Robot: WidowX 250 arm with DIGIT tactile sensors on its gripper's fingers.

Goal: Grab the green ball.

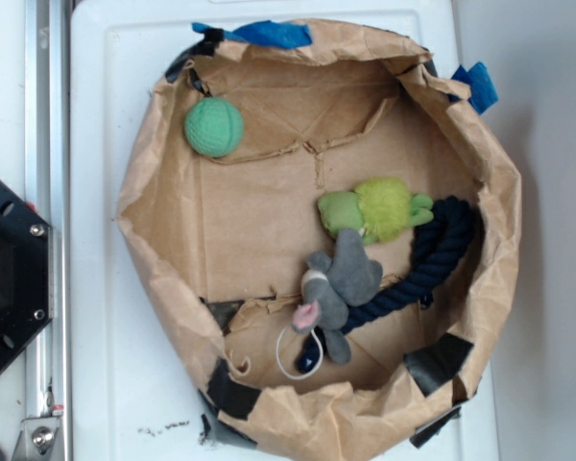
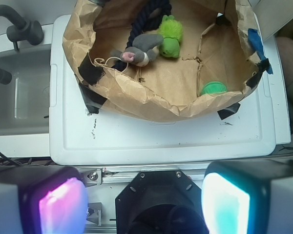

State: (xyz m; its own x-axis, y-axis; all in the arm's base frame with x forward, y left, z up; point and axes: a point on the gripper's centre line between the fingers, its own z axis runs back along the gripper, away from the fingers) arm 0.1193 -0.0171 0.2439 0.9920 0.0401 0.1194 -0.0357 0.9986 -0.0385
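The green ball (image 1: 213,128) is small, mint-green and round. It lies at the upper left inside the brown paper-lined bin (image 1: 158,163). In the wrist view the ball (image 2: 213,88) sits low at the right of the bin, partly hidden by the paper rim (image 2: 151,107). My gripper (image 2: 144,204) shows only in the wrist view, at the bottom edge. Its two fingers, glowing pink (image 2: 62,204) and teal (image 2: 225,201), stand wide apart with nothing between them. The gripper is well short of the bin, over the black robot base (image 2: 156,204).
In the bin lie a lime-green plush toy (image 1: 374,209), a grey mouse toy (image 1: 338,286) and a dark blue rope (image 1: 432,254). The bin stands on a white lid (image 1: 106,288). A metal rail (image 1: 40,115) and the black base (image 1: 10,279) are at the left. A grey sink (image 2: 19,92) is beside the lid.
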